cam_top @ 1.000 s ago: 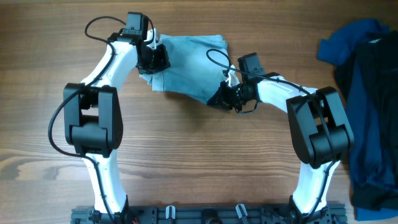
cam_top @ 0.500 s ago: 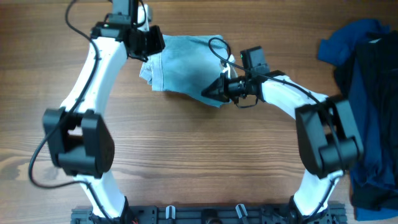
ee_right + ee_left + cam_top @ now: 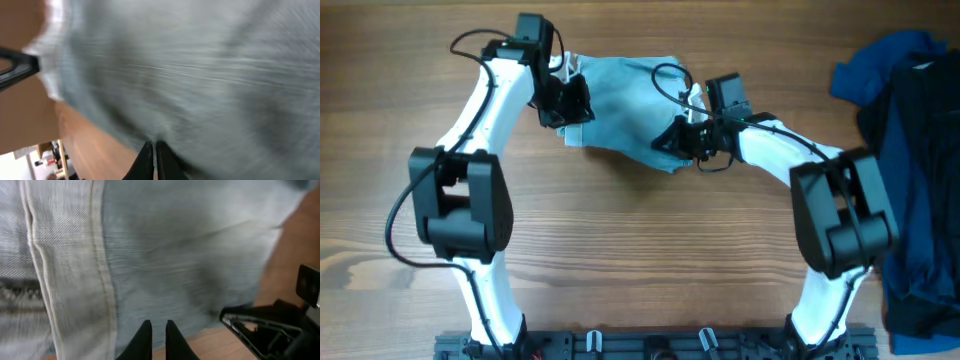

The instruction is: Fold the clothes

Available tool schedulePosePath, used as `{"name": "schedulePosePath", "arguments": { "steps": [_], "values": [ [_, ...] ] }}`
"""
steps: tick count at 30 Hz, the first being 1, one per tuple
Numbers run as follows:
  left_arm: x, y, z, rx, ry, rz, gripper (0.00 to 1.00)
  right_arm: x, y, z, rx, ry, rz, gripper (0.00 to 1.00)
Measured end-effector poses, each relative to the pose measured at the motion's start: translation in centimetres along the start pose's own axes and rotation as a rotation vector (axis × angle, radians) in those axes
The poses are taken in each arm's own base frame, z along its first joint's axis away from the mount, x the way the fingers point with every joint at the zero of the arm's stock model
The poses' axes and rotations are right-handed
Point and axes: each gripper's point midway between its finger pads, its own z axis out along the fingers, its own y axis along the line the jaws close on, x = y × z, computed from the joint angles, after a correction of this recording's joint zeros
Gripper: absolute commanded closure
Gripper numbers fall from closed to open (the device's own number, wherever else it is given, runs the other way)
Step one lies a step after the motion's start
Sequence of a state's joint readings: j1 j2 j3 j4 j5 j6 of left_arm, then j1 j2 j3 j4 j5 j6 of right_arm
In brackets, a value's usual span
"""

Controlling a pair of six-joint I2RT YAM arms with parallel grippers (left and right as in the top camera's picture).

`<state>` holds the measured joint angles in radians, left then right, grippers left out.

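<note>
The light blue jeans (image 3: 620,105) lie folded into a compact bundle at the table's far centre. My left gripper (image 3: 570,105) is at the bundle's left edge. In the left wrist view its fingers (image 3: 156,326) are nearly together with nothing between them, over the denim (image 3: 175,255) beside a stitched seam. My right gripper (image 3: 670,140) is at the bundle's lower right edge. In the right wrist view its fingers (image 3: 153,146) are shut on a puckered fold of the denim (image 3: 200,75).
A dark blue garment (image 3: 880,70) and a black garment (image 3: 920,200) are heaped at the table's right edge. Bare wooden table (image 3: 640,250) lies in front of the jeans. The right gripper also shows in the left wrist view (image 3: 270,330).
My left gripper rose toward the far edge, then came back down to the left edge of the jeans. My right gripper shifted slightly up, still on the denim.
</note>
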<state>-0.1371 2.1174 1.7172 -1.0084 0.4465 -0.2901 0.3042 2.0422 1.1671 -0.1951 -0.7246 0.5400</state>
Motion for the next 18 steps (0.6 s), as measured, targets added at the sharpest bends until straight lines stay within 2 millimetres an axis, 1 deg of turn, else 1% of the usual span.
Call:
{"name": "schedulePosePath", "arguments": {
  "steps": [3, 6, 9, 13, 15, 17, 18],
  "values": [
    [0.2, 0.8, 0.7, -0.028, 0.018, -0.011, 0.88, 0.4, -0.9, 0.7, 0.011, 0.017, 0.045, 0.96],
    [0.1, 1.8, 1.0, -0.078, 0.012, -0.016, 0.88, 0.4, -1.1, 0.8, 0.012, 0.020, 0.075, 0.96],
    [-0.1, 3.0, 1.8, -0.128, 0.015, -0.020, 0.87, 0.4, -1.1, 0.8, 0.013, 0.020, 0.090, 0.96],
    [-0.4, 3.4, 2.9, -0.143, 0.008, -0.012, 0.89, 0.4, -1.1, 0.8, 0.013, 0.020, 0.100, 0.96],
    [-0.7, 3.5, 3.1, -0.138, -0.004, -0.006, 0.91, 0.4, -1.1, 0.8, 0.013, 0.020, 0.105, 0.96],
    [-1.0, 3.5, 3.5, -0.134, -0.012, -0.002, 0.96, 0.4, -1.1, 0.8, 0.013, 0.020, 0.106, 0.96],
    [-1.2, 3.6, 3.7, -0.134, -0.014, 0.002, 0.96, 0.4, -1.1, 0.8, 0.013, 0.020, 0.107, 0.96]
  ]
}}
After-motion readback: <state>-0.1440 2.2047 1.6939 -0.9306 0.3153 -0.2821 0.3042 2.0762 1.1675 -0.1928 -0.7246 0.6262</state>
